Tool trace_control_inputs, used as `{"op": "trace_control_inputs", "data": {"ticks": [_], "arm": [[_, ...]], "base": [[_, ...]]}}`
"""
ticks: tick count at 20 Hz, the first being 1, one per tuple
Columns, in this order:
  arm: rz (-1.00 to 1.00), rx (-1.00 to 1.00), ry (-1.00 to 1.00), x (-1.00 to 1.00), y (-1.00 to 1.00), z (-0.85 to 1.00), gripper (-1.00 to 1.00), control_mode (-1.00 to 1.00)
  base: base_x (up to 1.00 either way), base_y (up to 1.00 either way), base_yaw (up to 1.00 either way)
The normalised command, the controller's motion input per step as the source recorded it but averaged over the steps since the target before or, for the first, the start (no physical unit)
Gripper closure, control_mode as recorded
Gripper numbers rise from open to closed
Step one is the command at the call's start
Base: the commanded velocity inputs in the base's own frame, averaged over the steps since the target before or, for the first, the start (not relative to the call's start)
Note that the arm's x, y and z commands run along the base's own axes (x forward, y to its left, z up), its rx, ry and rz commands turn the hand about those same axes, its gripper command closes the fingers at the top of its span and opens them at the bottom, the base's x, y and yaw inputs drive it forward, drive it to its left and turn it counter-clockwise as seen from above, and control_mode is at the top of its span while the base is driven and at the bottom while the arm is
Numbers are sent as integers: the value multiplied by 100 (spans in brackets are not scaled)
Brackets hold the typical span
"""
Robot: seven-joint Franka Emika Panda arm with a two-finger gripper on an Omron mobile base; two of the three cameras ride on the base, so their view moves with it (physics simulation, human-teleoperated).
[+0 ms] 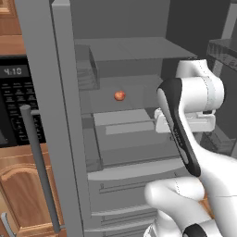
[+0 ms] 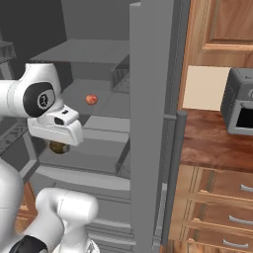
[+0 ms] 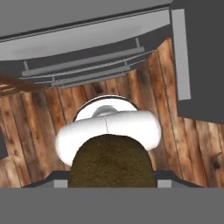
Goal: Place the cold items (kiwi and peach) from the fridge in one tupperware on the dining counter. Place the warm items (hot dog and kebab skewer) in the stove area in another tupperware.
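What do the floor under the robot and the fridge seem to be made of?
Floor: looks like wooden planks, reddish-brown with dark knots and visible board seams. Fridge: plain matte grey throughout, shelves included; likely metal or plastic, though the flat rendering leaves that open.

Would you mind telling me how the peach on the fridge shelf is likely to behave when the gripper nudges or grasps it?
The peach looks round and sits loose on a flat fridge shelf, so it will probably roll if nudged. Being small and smooth-looking, it may slip from an off-centre pinch.
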Motion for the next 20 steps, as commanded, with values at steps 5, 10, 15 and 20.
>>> {"op": "trace_control_inputs", "data": {"ticks": [5,10,15,20], "arm": [[0,0,4,-22,0,-25,100,-100],[0,0,3,-12,0,-13,100,100],[0,0,0,0,0,0,100,100],[0,0,0,0,0,0,100,100]], "base": [[0,0,0],[-13,0,0],[-45,15,0],[-48,21,0]]}}
